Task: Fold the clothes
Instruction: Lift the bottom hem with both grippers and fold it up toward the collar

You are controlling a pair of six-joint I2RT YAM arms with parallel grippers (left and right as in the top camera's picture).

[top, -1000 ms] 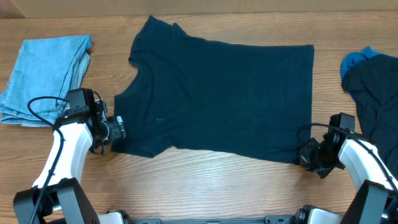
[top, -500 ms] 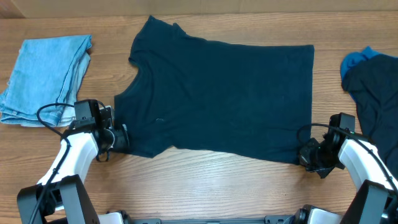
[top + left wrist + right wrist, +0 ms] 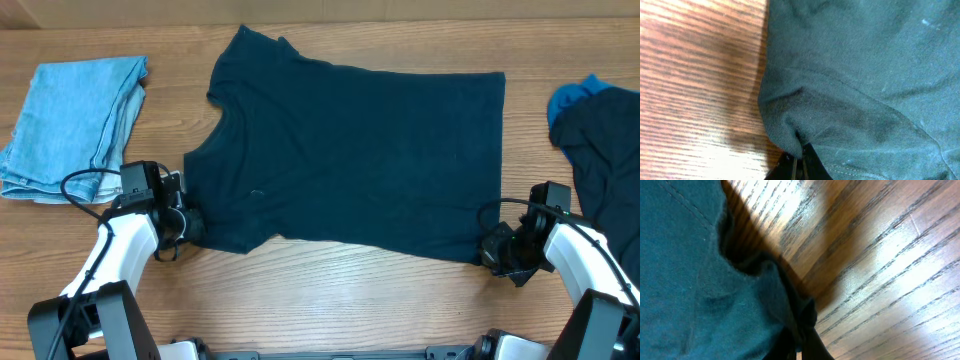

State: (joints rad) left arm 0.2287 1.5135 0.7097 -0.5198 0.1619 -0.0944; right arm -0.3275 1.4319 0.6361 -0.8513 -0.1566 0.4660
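Observation:
A dark teal T-shirt (image 3: pixel 360 160) lies spread flat on the wooden table, neck to the left. My left gripper (image 3: pixel 192 228) is shut on the shirt's near-left sleeve corner; in the left wrist view the cloth (image 3: pixel 850 85) bunches into a pinch between the closed fingertips (image 3: pixel 799 162). At the near-right hem corner my right gripper (image 3: pixel 492 250) is shut on the fabric. The right wrist view shows the hem (image 3: pixel 695 280) folded into the closed jaws of that gripper (image 3: pixel 800 337).
A folded light blue garment (image 3: pixel 70 125) lies at the far left. A dark garment with a blue one under it (image 3: pixel 600 135) is heaped at the right edge. Bare wood (image 3: pixel 340 295) runs along the near edge.
My left gripper slid right onto the sleeve corner and closed on it. The right gripper stayed shut on the hem corner. The shirt has not shifted.

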